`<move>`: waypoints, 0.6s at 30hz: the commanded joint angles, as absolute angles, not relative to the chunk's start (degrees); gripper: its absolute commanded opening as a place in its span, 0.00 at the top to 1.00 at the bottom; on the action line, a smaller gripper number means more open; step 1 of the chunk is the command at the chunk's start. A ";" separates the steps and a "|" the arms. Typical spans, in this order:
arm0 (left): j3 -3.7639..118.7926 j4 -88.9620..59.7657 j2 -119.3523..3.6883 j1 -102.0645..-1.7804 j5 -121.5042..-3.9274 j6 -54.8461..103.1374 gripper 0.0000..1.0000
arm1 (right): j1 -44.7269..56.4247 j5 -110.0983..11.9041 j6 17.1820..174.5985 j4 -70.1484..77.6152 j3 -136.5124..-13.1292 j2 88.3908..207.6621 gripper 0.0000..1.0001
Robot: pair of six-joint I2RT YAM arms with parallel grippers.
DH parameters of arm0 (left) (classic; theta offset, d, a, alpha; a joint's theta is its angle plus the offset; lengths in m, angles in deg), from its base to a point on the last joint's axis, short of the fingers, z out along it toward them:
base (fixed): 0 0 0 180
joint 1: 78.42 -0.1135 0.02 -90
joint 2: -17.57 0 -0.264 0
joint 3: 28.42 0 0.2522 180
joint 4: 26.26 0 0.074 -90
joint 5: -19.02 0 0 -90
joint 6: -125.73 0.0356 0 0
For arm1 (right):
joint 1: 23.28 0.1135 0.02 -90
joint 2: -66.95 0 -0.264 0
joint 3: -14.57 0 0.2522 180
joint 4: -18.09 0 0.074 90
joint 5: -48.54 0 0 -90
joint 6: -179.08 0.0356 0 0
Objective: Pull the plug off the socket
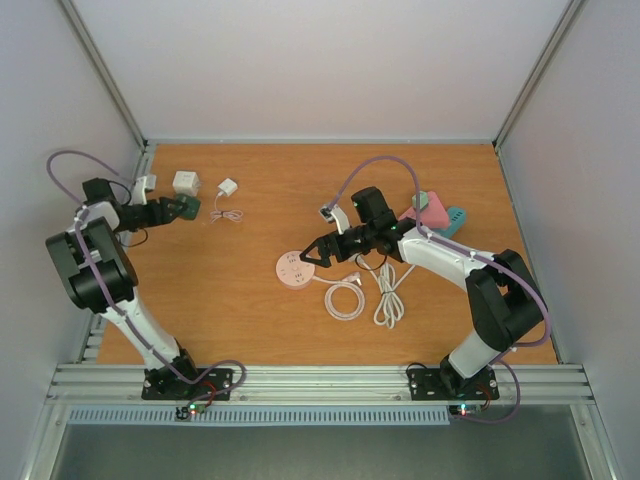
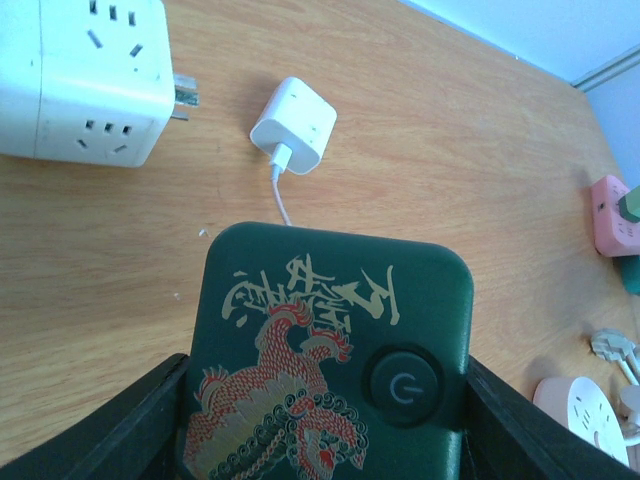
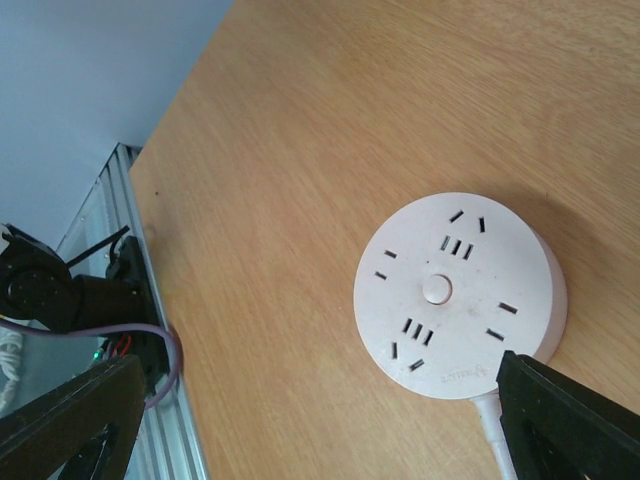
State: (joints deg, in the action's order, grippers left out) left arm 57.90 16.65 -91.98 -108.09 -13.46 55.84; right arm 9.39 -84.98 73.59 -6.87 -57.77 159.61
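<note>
**Right gripper (image 3: 315,420) spread wide over the round pink socket (image 3: 455,295)**

You have bare tabletop (image 1: 250,330) to the left and far side of the round pink socket. Coiled white cords (image 1: 343,298) crowd its near right. The socket lies face up mid-table, every slot showing, and its own cord leaves beside the right finger. Your right gripper hovers above it, holding nothing. A loose plug (image 2: 612,347) lies just beside the socket, too small to tell which way it points. At the far left, your left gripper (image 2: 320,445) clamps a dark green dragon-printed power block (image 2: 330,330).
</note>
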 commanded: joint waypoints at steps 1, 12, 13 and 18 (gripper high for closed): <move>60.24 11.76 -94.43 -108.33 -9.86 51.79 0.69 | 9.18 -83.76 71.57 -7.18 -57.11 158.98 0.03; 62.44 9.64 -100.49 -108.33 -8.85 48.78 0.66 | 9.18 -83.47 71.23 -7.45 -57.03 159.67 0.02; 62.61 9.80 -100.92 -108.34 -8.84 48.79 0.65 | 9.16 -83.51 71.23 -7.53 -57.02 159.76 0.02; 63.18 10.66 -102.07 -108.39 -10.24 49.80 0.49 | 9.20 -83.58 71.16 -7.79 -57.30 160.19 0.02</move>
